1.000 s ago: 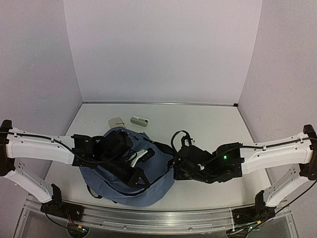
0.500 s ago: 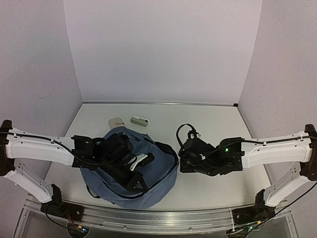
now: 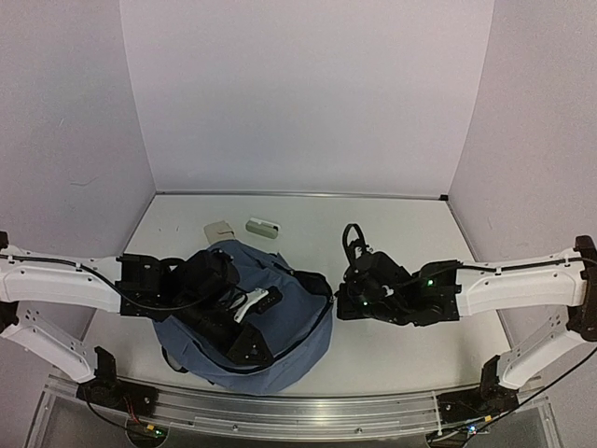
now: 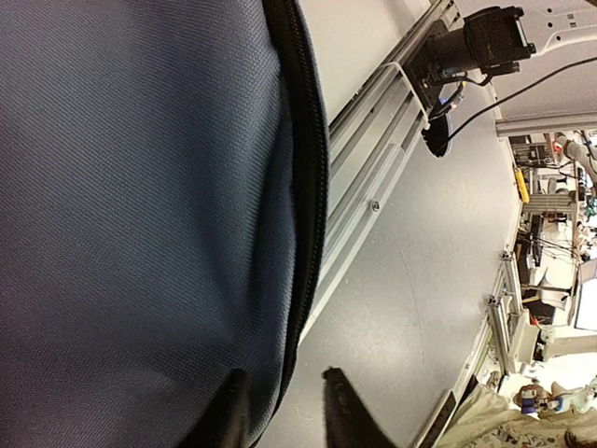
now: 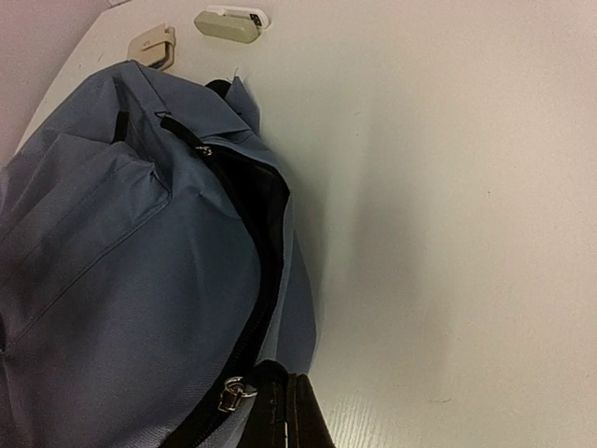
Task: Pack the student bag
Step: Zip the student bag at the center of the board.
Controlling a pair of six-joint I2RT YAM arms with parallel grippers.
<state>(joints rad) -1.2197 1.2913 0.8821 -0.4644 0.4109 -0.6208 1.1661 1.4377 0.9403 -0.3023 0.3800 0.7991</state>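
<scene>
The student bag (image 3: 289,331), dusty blue with a black zip, lies near the table's front left. In the left wrist view its fabric (image 4: 140,205) fills the left half. My left gripper (image 3: 250,347) hovers over the bag's near part. Its fingers (image 4: 284,411) stand slightly apart, one over the fabric and one past the zip edge, so it is open. My right gripper (image 3: 340,303) is at the bag's right edge. It is shut (image 5: 289,411), tips on the black zip band beside a metal slider (image 5: 229,394). The bag's mouth (image 5: 266,201) gapes dark.
A beige item (image 3: 219,228) and a pale oblong item (image 3: 263,227) lie on the table behind the bag; the right wrist view shows both, the beige item (image 5: 154,44) and the oblong item (image 5: 231,22). The metal front rail (image 4: 373,177) runs just past the bag's near edge.
My left gripper's fingers have parted and that arm has drawn slightly left. My right gripper has moved right and away, and the bag's right edge has followed it.
</scene>
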